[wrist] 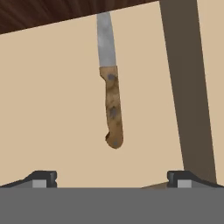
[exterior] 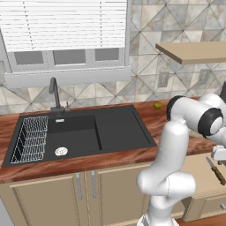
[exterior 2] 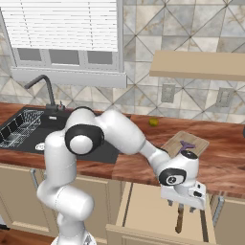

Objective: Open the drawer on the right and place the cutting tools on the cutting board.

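While the drawer [exterior 2: 143, 210] stands pulled out below the tabletop [exterior 2: 229, 158], at the right of the cabinet run, its pale beige floor carries a knife [wrist: 111, 94] with a mottled brown wooden handle and a grey blade. From the hand view the knife lies lengthwise, blade toward the dark tabletop edge and handle toward the camera. Directly above it hangs the pincer [exterior 2: 182, 206], pointed down into the drawer, its jaws spread wide with nothing between them; the fingertips [wrist: 43, 178] stand far apart at either side of the handle and clear of it. On the tabletop behind the drawer lies the cutting board [exterior 2: 174, 143], with a small purple object [exterior 2: 186, 144] resting on it. Farther back sits a small yellow-green fruit [exterior 2: 153, 122]. Off to the left are the black sink [exterior: 84, 132] and its faucet [exterior: 54, 93].
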Robot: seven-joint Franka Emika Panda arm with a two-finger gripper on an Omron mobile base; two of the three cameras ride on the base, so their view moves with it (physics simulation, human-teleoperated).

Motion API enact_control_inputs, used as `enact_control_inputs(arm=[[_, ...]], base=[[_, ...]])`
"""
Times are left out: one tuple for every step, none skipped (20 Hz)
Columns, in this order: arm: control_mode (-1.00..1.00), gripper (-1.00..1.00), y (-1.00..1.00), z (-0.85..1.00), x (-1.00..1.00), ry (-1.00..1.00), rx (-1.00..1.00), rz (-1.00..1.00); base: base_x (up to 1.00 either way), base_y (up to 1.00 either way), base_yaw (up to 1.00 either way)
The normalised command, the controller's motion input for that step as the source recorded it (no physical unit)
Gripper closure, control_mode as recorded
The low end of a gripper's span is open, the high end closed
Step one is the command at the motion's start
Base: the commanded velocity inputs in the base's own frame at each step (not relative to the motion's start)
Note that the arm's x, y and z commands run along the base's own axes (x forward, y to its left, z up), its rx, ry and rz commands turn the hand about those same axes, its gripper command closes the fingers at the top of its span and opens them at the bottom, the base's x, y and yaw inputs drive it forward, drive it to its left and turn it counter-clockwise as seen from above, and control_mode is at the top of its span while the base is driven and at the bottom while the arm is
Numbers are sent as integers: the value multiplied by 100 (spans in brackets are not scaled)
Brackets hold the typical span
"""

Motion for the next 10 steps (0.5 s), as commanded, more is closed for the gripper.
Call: enact_control_inputs(arm=[[-100, -100, -20, -41, 0, -2, 0, 2], [-100, -100, -27, -38, 0, 0, 0, 2], [-100, -100, -32, -34, 0, 0, 0, 1], [-100, -100, -32, -31, 0, 0, 0, 2], [-100, -100, -27, -27, 0, -2, 0, 3], [-100, -100, -22, -26, 0, -2, 0, 4], [-100, -100, -17, -26, 0, -2, 0, 4], [-100, -100, -11, -28, 0, -4, 0, 4], [-100, -100, -6, -30, 0, -4, 0, 4], [-100, -100, -6, -30, 1, -5, 0, 4]], base=[[0, 0, 0], [0, 0, 0], [0, 0, 0], [0, 0, 0], [0, 0, 0], [0, 0, 0], [0, 0, 0], [0, 0, 0], [0, 0, 0], [0, 0, 0]])
